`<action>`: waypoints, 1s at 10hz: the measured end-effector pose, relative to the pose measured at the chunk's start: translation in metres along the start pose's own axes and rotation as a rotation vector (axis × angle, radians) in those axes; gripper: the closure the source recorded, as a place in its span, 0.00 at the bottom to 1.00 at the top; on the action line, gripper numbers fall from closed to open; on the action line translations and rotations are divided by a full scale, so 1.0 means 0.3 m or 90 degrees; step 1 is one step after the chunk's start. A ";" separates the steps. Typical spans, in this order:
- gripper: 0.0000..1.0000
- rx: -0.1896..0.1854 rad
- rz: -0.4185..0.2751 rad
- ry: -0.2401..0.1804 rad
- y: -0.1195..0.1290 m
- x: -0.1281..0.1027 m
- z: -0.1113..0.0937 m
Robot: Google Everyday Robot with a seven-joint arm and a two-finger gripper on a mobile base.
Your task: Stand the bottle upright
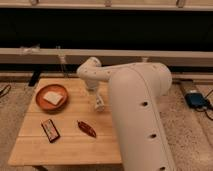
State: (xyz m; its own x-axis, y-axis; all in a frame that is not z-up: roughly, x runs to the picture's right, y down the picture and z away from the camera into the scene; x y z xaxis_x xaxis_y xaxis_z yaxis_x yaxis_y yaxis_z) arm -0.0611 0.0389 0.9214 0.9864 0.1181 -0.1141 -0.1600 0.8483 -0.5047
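One hand (94,95) above one table (70,146), one bottle (99,105), one bowl (41,104), two wrappers (50,130) (87,128).

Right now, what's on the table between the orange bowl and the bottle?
Only bare table in the camera view, from the orange bowl to the bottle, which sits at the gripper.

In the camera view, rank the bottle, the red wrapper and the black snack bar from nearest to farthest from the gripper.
1. The bottle, right at the gripper, mid-table.
2. The red wrapper, toward the table's front edge.
3. The black snack bar, near the front corner, beyond the wrapper.
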 end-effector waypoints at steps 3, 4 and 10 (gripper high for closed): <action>0.23 -0.010 0.006 0.012 -0.009 0.016 0.021; 0.23 -0.011 0.009 0.014 -0.014 0.027 0.025; 0.23 -0.019 0.012 0.034 -0.063 0.091 0.056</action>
State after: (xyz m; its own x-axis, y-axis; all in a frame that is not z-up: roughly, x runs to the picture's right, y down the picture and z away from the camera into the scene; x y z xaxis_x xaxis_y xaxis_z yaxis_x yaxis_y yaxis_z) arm -0.0304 0.0349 0.9422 0.9801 0.1052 -0.1683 -0.1796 0.8306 -0.5271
